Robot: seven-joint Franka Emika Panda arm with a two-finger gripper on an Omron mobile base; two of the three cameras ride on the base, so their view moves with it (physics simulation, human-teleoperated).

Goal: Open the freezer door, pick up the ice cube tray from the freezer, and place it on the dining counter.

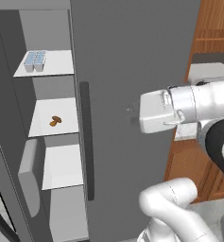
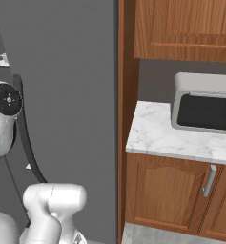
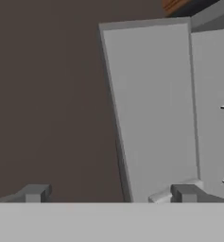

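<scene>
The pincer (image 3: 108,194) is nearest, its tips spread wide and pinching nothing, pointed left toward the outer edge of the swung-open freezer door. Inside the freezer, the ice cube tray (image 1: 35,60) sits on the top shelf (image 1: 56,64), above a small brown food item (image 1: 55,121).

Freezer (image 1: 54,90) is standing open at left; the gap between the swung-out freezer door (image 1: 9,156) and the plain grey door (image 1: 132,56) is giving a clear way in to the white shelves. Ice cube tray (image 1: 35,60) is sitting on the top shelf (image 1: 54,66) with bare shelf beside it toward the grey door. A small brown item (image 1: 55,121) is lying alone on the middle shelf. The outer edge of the swung-out freezer door is ahead of the gripper (image 1: 132,115), whose fingers (image 3: 35,193) are standing wide apart.
</scene>
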